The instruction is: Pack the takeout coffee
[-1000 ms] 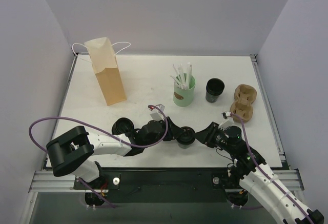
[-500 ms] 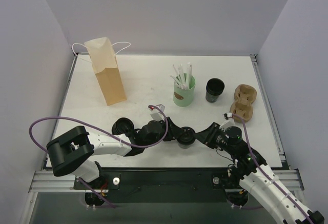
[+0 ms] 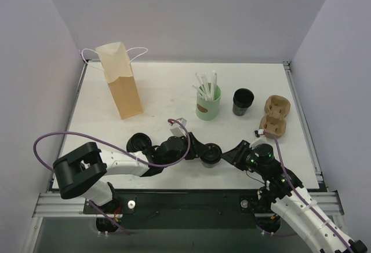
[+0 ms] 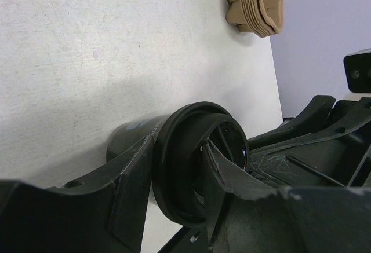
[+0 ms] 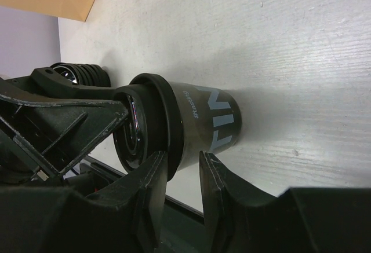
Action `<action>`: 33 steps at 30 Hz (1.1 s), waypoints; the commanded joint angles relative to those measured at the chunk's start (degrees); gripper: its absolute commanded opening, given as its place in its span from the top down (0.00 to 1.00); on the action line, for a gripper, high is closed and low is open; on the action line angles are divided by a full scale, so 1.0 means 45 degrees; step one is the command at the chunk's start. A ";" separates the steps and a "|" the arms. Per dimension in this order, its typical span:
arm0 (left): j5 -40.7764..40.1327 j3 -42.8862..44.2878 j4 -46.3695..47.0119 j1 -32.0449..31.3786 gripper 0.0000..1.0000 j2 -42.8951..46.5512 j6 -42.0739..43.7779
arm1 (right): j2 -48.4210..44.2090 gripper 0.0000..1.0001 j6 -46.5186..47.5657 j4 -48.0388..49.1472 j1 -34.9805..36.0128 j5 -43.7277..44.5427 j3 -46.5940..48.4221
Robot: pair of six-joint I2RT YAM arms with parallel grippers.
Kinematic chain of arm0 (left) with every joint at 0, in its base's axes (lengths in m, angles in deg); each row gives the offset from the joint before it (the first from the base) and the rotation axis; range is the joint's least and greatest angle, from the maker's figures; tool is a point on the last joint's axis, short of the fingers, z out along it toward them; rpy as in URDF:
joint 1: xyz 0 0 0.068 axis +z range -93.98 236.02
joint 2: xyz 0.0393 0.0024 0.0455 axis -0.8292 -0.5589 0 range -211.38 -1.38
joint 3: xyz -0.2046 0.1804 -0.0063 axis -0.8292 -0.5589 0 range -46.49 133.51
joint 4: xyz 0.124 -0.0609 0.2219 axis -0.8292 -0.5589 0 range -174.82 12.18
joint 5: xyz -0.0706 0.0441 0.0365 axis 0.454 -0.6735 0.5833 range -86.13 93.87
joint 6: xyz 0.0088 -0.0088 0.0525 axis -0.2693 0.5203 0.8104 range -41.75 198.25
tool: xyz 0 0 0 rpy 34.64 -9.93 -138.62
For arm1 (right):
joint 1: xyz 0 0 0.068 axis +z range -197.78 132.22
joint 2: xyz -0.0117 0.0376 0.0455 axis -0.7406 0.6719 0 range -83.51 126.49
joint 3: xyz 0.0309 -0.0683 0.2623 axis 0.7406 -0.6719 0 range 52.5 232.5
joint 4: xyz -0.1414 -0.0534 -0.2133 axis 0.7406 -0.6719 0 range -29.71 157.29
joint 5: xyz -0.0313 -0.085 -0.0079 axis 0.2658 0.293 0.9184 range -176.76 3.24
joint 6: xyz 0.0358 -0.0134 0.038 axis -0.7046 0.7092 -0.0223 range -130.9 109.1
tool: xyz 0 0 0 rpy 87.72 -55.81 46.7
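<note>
right tool (image 3: 223, 156) at coffee; lids (image 3: 138, 142) flank coffee (image 3: 210, 154).

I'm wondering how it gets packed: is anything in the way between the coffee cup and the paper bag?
Nothing visible: bare table lies between the takeout coffee and the paper bag. The stack of lids sits off to the side.

Pale lettering on the dark side wall of the takeout coffee (image 5: 203, 123), mid frame in the right wrist view: small sideways print, seemingly starting with "#", not legible with certainty, beside large light-blue block strokes, cut off and unreadable as a word. Faint pale marks on the same cup in the left wrist view, illegible. No other readable text.
</note>
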 commanded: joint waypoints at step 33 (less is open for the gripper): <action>-0.0231 -0.1243 -0.4107 -0.0492 0.57 -0.1685 0.0043 | 0.1694 0.85 -0.0644 0.1402 0.0062 0.2553 -0.3556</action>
